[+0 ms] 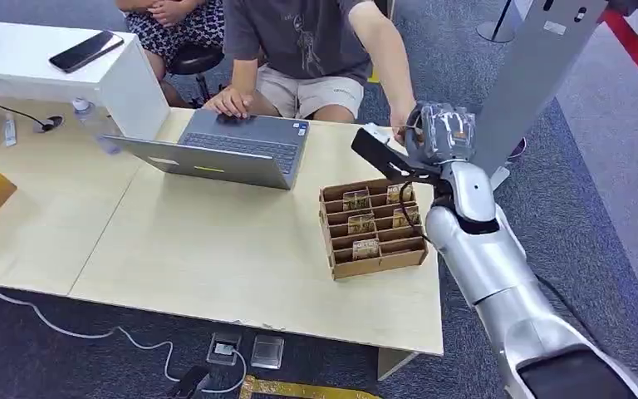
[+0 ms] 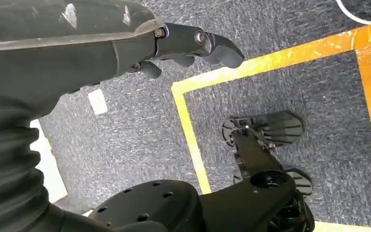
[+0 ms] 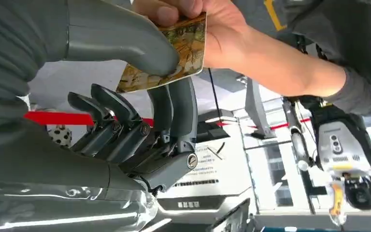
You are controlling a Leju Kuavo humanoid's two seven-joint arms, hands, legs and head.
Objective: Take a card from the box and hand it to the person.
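My right hand (image 1: 439,131) is raised past the far right edge of the worktop (image 1: 216,249), just beyond the box (image 1: 372,226). In the right wrist view its thumb and fingers (image 3: 174,104) pinch the card (image 3: 174,53), and a person's hand (image 3: 212,29) grips the same card at its other end. So the card is off the worktop, held between both hands in the air by the far right corner. The seated person (image 1: 316,50) is at the far edge, one arm reaching to my hand, the other hand resting on the laptop (image 1: 224,150).

The box sits near the right edge, close to the front, with cards upright in its slots. A wide bare stretch of worktop lies between the box and the left edge. The laptop is at the far edge, mid worktop, lid tilted back toward me. A grey post (image 1: 532,75) stands just beside my right hand, off the right edge, so it's tight there.

My left hand (image 2: 183,46) hangs low over the carpet (image 2: 294,96) with yellow tape lines (image 2: 193,140), fingers curled loosely and holding nothing.

A white shelf (image 1: 41,62) with a phone (image 1: 85,51) stands at the far left corner.
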